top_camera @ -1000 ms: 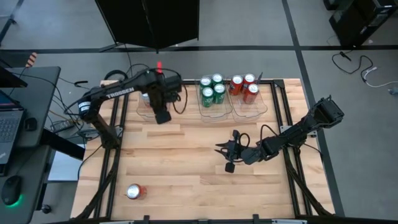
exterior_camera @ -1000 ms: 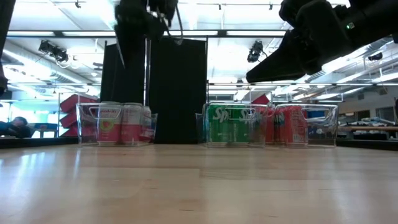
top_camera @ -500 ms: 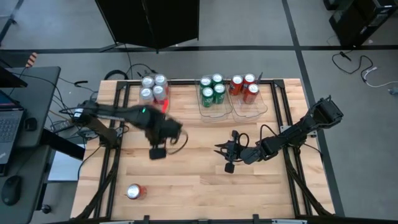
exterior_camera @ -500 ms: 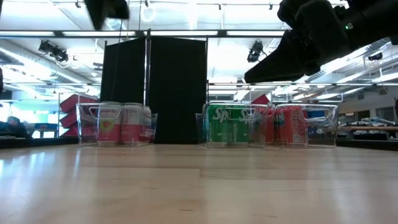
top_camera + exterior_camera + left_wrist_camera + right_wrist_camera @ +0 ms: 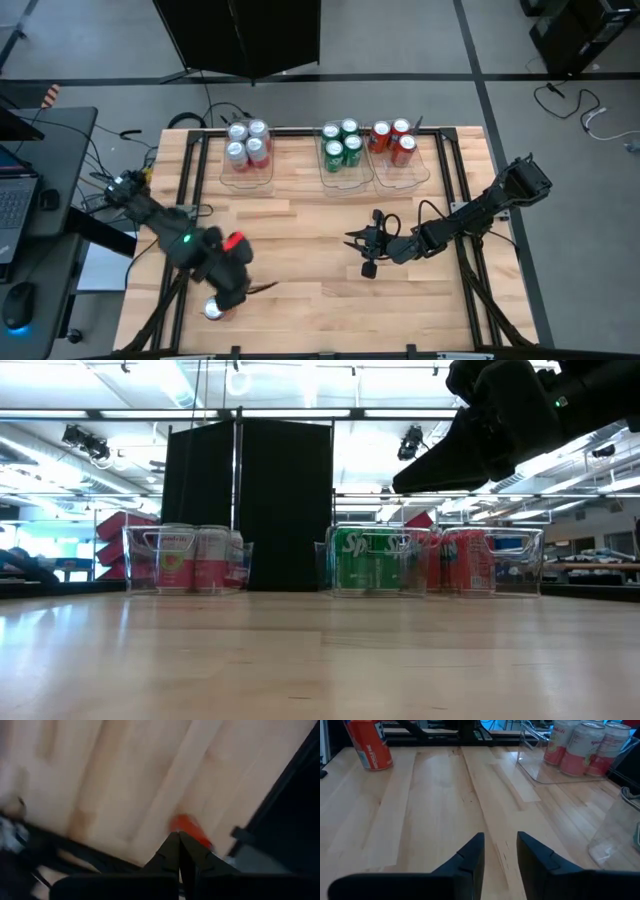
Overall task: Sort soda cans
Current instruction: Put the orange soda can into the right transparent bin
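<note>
**One red can left alone near the front edge**

The left tool (image 5: pixel 236 298) hangs over the front left part of the counter (image 5: pixel 320 300), its two fingers pressed together with nothing between them; a lone red can (image 5: pixel 214 309) stands just beside it, close to the counter's front edge. The right tool (image 5: pixel 364 252) waits over the middle of the counter, its fingers a little apart and holding nothing. At the back stand three clear bins in a row; the left bin (image 5: pixel 246 180) holds the silver-white cans (image 5: pixel 246 142); the middle bin (image 5: pixel 347 181) holds four green cans (image 5: pixel 341 142); the right bin (image 5: pixel 412 175) holds three red cans (image 5: pixel 393 138).
</note>
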